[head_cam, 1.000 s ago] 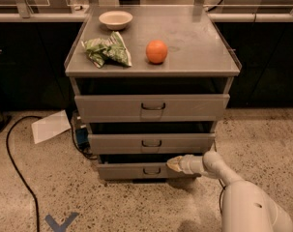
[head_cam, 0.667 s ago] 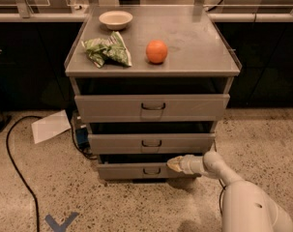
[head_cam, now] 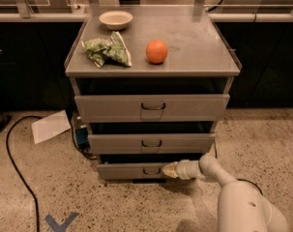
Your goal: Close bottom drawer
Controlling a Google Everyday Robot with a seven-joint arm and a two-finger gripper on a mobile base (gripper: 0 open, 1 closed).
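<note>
gripper [head_cam: 168, 170], fingers together, touches bottom drawer [head_cam: 129, 171] front — orange [head_cam: 157, 51], bowl [head_cam: 116, 19] on cabinet top [head_cam: 194, 37].

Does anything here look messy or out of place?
All three drawers of the cabinet stick out partly open; the gripper is at the front of the bottom drawer. A loose sheet of paper lies on the floor left of the cabinet, near a trailing black cable.
</note>
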